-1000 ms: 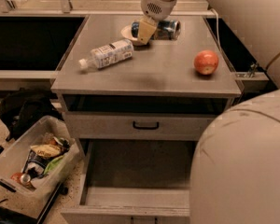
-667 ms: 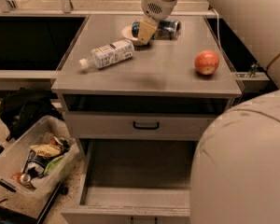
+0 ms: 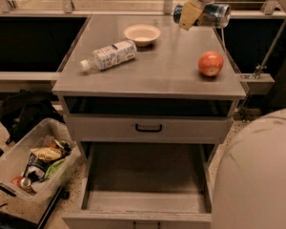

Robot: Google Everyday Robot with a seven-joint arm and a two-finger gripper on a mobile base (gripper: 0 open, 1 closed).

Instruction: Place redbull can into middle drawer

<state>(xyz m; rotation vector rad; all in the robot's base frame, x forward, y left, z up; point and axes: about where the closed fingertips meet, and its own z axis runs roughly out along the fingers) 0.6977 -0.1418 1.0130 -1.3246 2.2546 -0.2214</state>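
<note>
My gripper point(image 3: 194, 13) is at the top of the view, above the back right of the cabinet top. It is shut on the redbull can point(image 3: 213, 14), a blue and silver can held on its side in the air, clear of the surface. The middle drawer point(image 3: 145, 200) is pulled open at the bottom of the cabinet. It is a wide grey tray with a bare floor, well below and in front of the can.
On the cabinet top point(image 3: 152, 73) lie a white-labelled plastic bottle point(image 3: 109, 55), a small bowl point(image 3: 142, 34) and a red apple point(image 3: 210, 63). A closed drawer front with a black handle point(image 3: 148, 127) sits above the open drawer. A plastic bin of clutter point(image 3: 35, 168) stands at the lower left. The arm's pale body point(image 3: 257, 175) fills the lower right.
The gripper has lifted the can off the cabinet top and moved up and to the right. The bowl it was covering now shows.
</note>
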